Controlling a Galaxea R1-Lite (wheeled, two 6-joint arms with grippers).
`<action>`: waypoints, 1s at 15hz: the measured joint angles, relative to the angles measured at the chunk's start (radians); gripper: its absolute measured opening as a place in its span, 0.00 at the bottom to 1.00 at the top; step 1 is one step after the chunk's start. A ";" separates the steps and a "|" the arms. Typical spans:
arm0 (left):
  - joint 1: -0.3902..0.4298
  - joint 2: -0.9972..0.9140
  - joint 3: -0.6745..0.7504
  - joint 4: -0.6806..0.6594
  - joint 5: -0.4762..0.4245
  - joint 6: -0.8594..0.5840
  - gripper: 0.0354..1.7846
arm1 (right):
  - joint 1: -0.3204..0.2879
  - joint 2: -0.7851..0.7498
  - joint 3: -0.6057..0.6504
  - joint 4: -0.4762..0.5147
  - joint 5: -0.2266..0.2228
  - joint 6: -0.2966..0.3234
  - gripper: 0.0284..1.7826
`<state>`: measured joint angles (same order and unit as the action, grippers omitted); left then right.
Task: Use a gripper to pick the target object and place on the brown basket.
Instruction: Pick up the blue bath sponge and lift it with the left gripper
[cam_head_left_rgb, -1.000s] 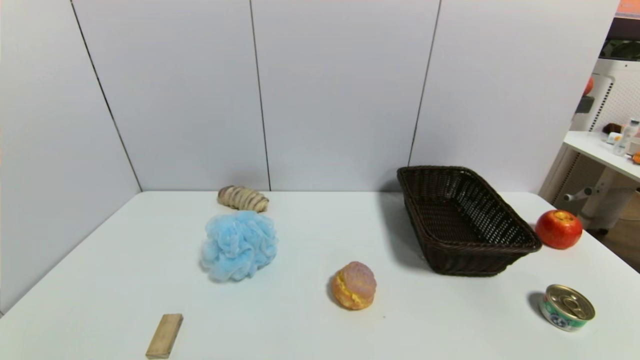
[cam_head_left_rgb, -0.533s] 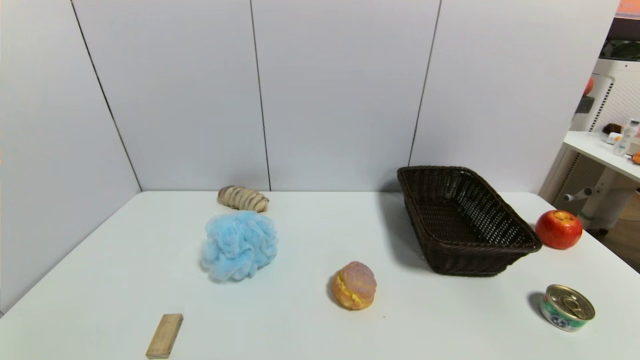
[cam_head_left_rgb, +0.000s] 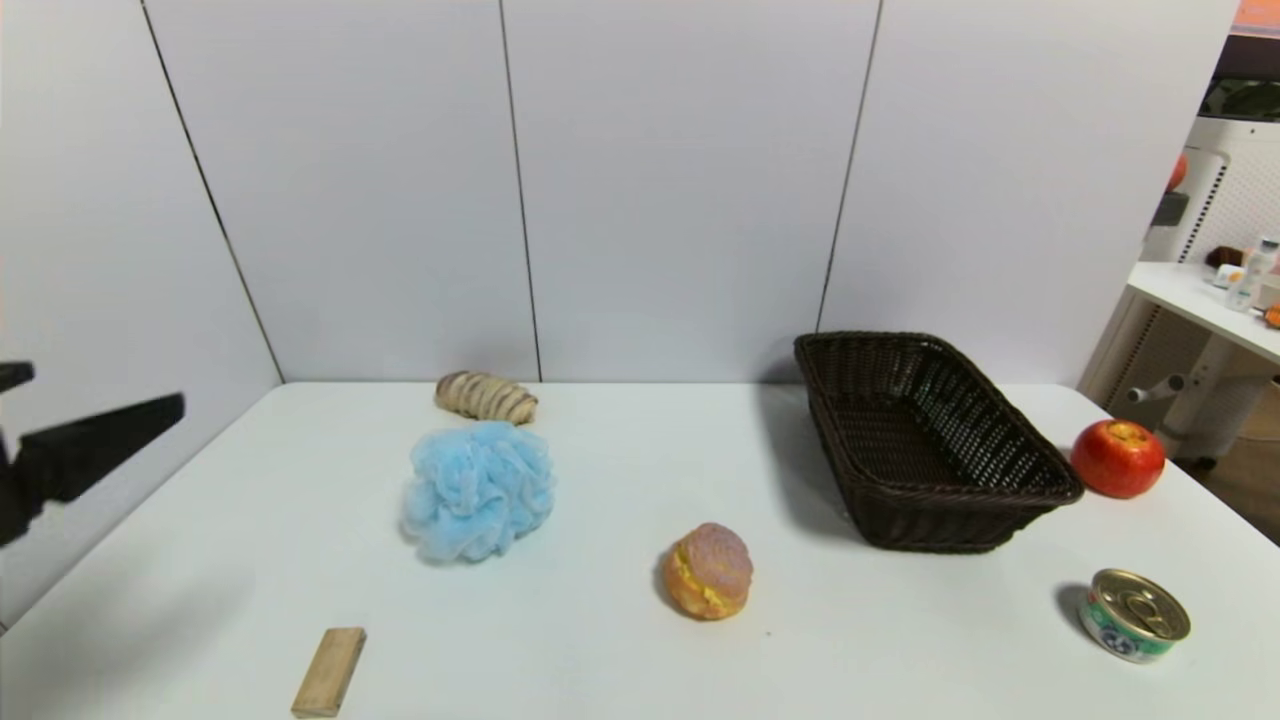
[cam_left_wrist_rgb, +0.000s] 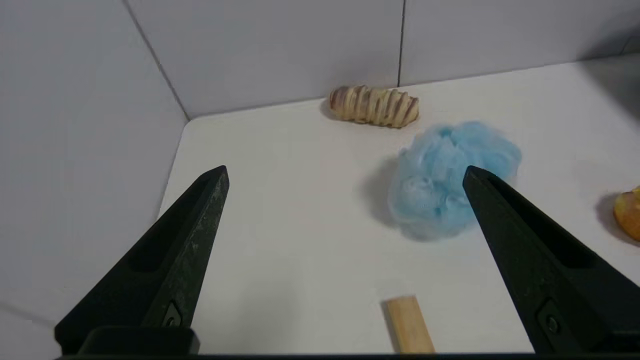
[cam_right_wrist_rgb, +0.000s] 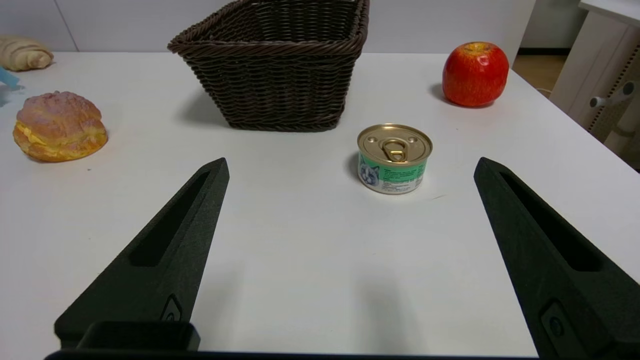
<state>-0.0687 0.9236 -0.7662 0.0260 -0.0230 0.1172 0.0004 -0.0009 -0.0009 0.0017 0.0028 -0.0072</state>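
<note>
The left pincer (cam_left_wrist_rgb: 345, 172) hangs above the left edge of the white counter (cam_head_left_rgb: 620, 480), its two black fingers (cam_left_wrist_rgb: 165, 260) spread wide with nothing between them. In the head view only parts of its two fingers show, at the far left of the scene, well apart from everything on the counter. From its wrist view the light-blue bath pouf (cam_left_wrist_rgb: 450, 180) lies ahead of it, partly hidden behind one finger.

The pouf (cam_head_left_rgb: 478, 488) rests on the counter on the robot's left side, untouched by either pincer. Just behind it, near the back wall, lies a striped tan bread roll (cam_head_left_rgb: 486, 397); the two look close but whether they touch cannot be told. A small wooden block (cam_head_left_rgb: 329, 671) lies nearer the robot, in front of the pouf and a little to its left. A round orange-pink bun (cam_head_left_rgb: 708, 570) sits between the pouf and the dark brown wicker basket (cam_head_left_rgb: 930, 445), nearer the robot than both.

The basket stands upright on the right side, well apart from the pouf, with nothing inside it. A red apple (cam_head_left_rgb: 1117, 458) sits just beside its right rim, and a gold-lidded tin can (cam_head_left_rgb: 1134, 613) stands in front of the apple.

The right pincer (cam_right_wrist_rgb: 350, 167) appears only in its own wrist view, released as well, fingers wide, held above the counter with the can (cam_right_wrist_rgb: 394, 158) ahead of it.
</note>
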 joint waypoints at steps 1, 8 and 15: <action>-0.017 0.108 -0.118 0.039 -0.022 0.038 0.94 | 0.000 0.000 0.000 0.000 0.000 0.000 0.95; -0.113 0.651 -0.619 0.501 -0.156 0.415 0.94 | 0.000 0.000 0.000 0.000 0.000 0.000 0.95; -0.179 0.917 -0.702 0.547 -0.160 0.436 0.94 | 0.000 0.000 0.000 0.000 0.000 0.000 0.95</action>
<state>-0.2472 1.8404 -1.4681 0.5730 -0.1828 0.5528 0.0004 -0.0009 -0.0009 0.0017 0.0023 -0.0072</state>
